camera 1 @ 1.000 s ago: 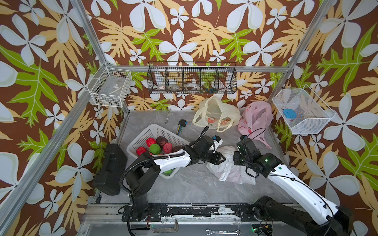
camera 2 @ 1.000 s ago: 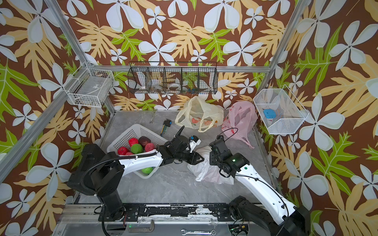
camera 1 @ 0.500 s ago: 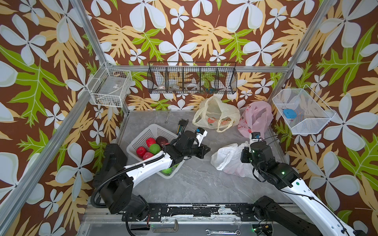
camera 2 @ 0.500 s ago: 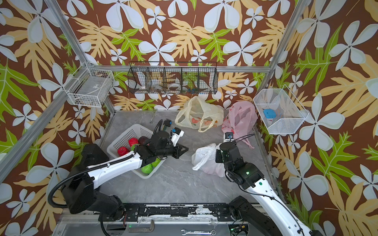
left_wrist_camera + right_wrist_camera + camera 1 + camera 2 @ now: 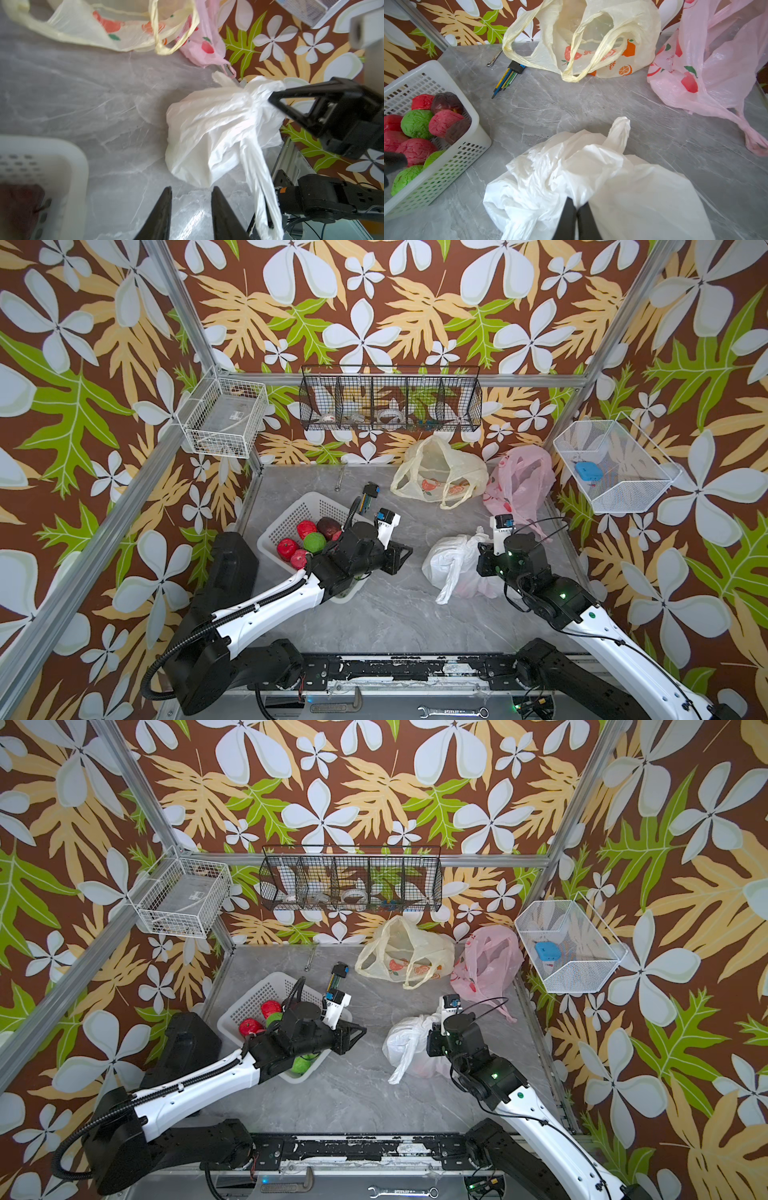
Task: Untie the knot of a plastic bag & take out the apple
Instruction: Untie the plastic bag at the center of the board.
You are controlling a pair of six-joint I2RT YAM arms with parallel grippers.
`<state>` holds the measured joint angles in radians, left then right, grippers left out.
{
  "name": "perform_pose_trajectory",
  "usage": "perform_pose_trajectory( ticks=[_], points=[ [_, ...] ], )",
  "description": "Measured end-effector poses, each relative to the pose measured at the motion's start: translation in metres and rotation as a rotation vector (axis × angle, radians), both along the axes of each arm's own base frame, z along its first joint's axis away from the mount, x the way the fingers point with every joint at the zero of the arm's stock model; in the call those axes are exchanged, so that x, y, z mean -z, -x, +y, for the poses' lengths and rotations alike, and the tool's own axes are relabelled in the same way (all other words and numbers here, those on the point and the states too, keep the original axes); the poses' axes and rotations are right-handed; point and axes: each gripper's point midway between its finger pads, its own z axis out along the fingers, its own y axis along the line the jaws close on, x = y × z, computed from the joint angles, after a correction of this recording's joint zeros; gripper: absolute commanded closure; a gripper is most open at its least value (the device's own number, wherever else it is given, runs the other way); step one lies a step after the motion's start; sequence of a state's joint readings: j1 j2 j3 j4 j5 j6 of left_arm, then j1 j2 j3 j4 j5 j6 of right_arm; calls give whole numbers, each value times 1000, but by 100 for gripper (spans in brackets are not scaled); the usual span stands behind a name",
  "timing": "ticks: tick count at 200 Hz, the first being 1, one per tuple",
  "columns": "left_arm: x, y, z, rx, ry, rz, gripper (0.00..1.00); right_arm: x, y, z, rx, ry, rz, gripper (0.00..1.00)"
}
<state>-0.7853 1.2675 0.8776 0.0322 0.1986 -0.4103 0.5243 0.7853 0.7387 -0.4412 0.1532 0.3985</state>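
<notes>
With the right pincer (image 5: 577,201) pinching the white bag (image 5: 633,187), the left pincer (image 5: 192,188), open-jawed and empty, should reach straight ahead and grip the bag's long loose tail (image 5: 259,178).

In view are 3 plastic bags (image 5: 457,568) (image 5: 436,472) (image 5: 523,477), 3 wall-hung wire baskets (image 5: 216,439) (image 5: 390,423) (image 5: 623,493), 1 white plastic basket (image 5: 286,522) and 2 robot arms (image 5: 270,605) (image 5: 602,626).

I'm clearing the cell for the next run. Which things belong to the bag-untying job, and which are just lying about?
Job: white bag, pinched by the shut right gripper; left gripper, open, empty; white basket of fruit, probably.
Lying about: yellow bag; pink bag; hex key set; small wrench.
</notes>
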Motion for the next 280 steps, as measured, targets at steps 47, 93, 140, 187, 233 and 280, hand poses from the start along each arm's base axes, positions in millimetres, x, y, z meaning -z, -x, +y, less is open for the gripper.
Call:
perform_pose_trajectory(
  ticks=[47, 93, 140, 187, 233, 280],
  points=[
    [-23, -4, -83, 187, -3, -45, 53, -4, 6, 2, -31, -14, -7, 100],
    [14, 0, -128, 282, -82, 24, 46, 1, 11, -1, -29, -8, 1, 100],
    [45, 3, -131, 299, -142, 98, 81, 10, 9, 0, -31, 11, 29, 100],
    [28, 11, -124, 322, -127, 73, 100, 1, 7, -3, -10, 7, -2, 100],
    [7, -12, -59, 214, -95, 29, 100, -35, 9, -25, 87, 17, -89, 100],
    [32, -9, -10, 141, -115, 54, 100, 10, 7, -31, 127, 84, 18, 81]
  ],
)
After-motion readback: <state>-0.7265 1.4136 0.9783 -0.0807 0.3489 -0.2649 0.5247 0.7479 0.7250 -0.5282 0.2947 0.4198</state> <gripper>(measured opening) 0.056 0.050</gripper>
